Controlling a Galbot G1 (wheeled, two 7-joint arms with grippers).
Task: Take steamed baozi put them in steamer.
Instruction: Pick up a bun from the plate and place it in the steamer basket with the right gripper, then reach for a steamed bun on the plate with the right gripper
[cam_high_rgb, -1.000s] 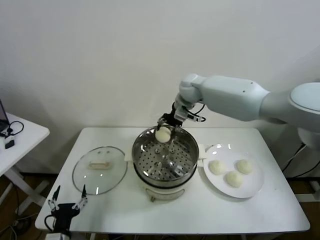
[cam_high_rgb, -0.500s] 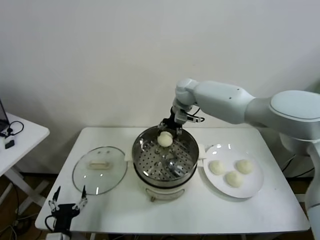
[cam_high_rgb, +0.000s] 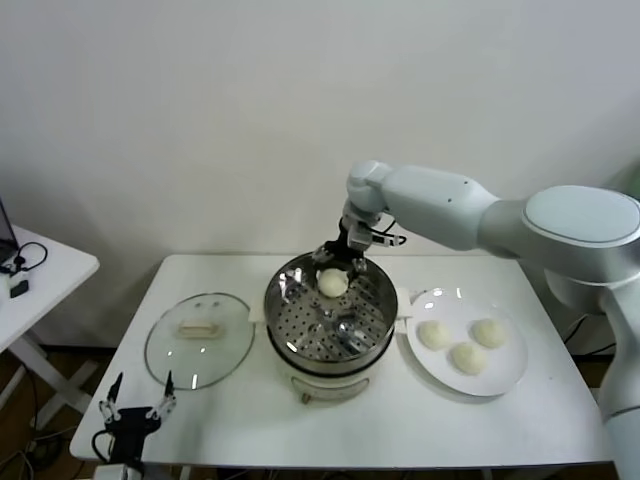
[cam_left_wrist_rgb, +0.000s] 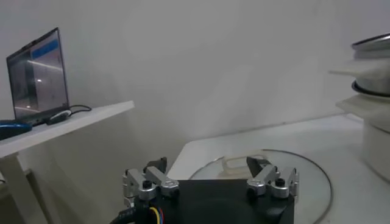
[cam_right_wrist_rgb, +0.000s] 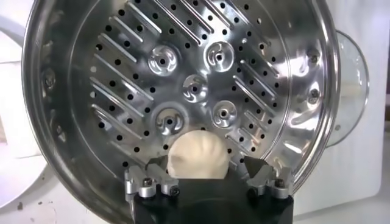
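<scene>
The steamer (cam_high_rgb: 297, 352) is a shiny steel pot with a perforated tray (cam_right_wrist_rgb: 195, 85) on a cream base, at the middle of the white table. My right gripper (cam_high_rgb: 338, 262) hangs over its far side, jaws open. One baozi (cam_high_rgb: 332, 283) lies on the tray between the fingers; in the right wrist view the baozi (cam_right_wrist_rgb: 198, 155) sits between the spread fingertips of that gripper (cam_right_wrist_rgb: 204, 163), with a gap on one side. Three baozi (cam_high_rgb: 434, 334) (cam_high_rgb: 488, 332) (cam_high_rgb: 467, 357) sit on the white plate (cam_high_rgb: 505, 378) to the right. My left gripper (cam_high_rgb: 133, 398) is parked open above the table's front left edge.
The round glass lid (cam_high_rgb: 198, 340) with its cream handle lies flat left of the steamer; it also shows in the left wrist view (cam_left_wrist_rgb: 304, 167). A second white table (cam_high_rgb: 40, 270) with a laptop (cam_left_wrist_rgb: 36, 73) stands at the far left. The wall is close behind.
My right gripper has lowered the baozi from above the steamer's back rim down onto the tray, and its jaws have parted. The left arm has not moved.
</scene>
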